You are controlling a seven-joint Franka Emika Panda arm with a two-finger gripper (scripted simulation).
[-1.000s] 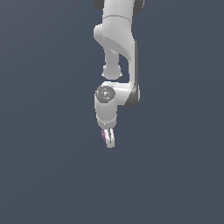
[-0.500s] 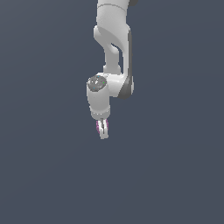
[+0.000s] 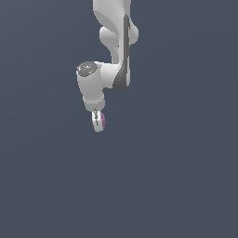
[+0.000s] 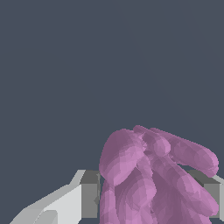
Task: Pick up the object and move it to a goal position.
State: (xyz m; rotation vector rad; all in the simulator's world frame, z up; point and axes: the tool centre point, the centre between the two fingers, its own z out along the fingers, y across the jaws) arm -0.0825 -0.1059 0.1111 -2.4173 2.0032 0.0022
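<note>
Hidden or cut off: in the exterior view the forearm (image 3: 114,51) enters from the top edge, so the elbow is out of frame, and the base and shoulder are partly hidden behind the forearm. The gripper (image 3: 98,122) is seen nearly edge-on; the two fingers overlap and cannot be separated there. Only a thin pink-purple sliver of the clump (image 3: 103,121) shows at the side of the fingers toward the exterior view's right. In the wrist view the clump (image 4: 153,175) fills the lower part of the frame and runs off the picture edge, so its full outline is not visible. One finger pad (image 4: 89,194) shows as a grey block against one side of the clump; the opposite pad (image 4: 210,192) is partly covered by a lobe and cut by the frame edge.

Finger state: closed on the clump, with both pads touching it.

Clump position: between the fingers, at the tip of the downward-pointing gripper.

Surroundings: a uniform dark grey background (image 3: 186,176) surrounds the arm on all sides. No surface edge or corner can be made out.
</note>
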